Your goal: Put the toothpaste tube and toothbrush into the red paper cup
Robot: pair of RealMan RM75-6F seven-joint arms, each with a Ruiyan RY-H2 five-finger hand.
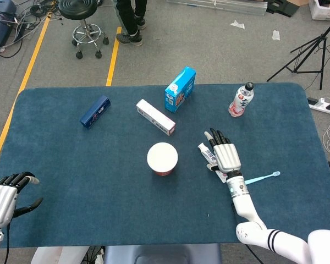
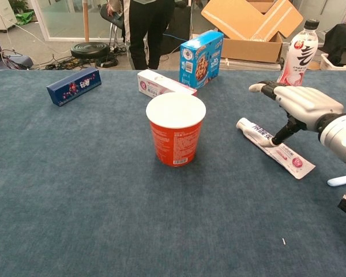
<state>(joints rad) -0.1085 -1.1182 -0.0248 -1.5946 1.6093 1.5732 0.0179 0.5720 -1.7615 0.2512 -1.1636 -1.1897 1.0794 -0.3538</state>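
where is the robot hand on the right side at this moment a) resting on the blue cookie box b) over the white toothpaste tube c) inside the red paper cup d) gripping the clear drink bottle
b: the right robot hand hangs open over the flat white toothpaste tube, its thumb tip at the tube, while the red paper cup stands apart to the left.
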